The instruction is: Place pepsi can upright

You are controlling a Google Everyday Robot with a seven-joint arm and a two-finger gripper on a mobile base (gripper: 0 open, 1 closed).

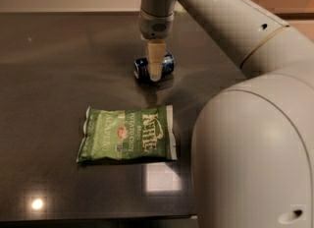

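Observation:
The pepsi can (142, 68) is dark blue and lies on its side on the dark table (59, 74), at the back centre. My gripper (154, 74) hangs straight down from the arm and sits right over the middle of the can, covering its centre. Only the can's left and right ends show on either side of the gripper. The gripper's tip reaches down to about the can's near side.
A green Kettle chip bag (127, 140) lies flat in front of the can. My arm's large grey body (255, 148) fills the right side and hides the table there. The table's front edge runs along the bottom.

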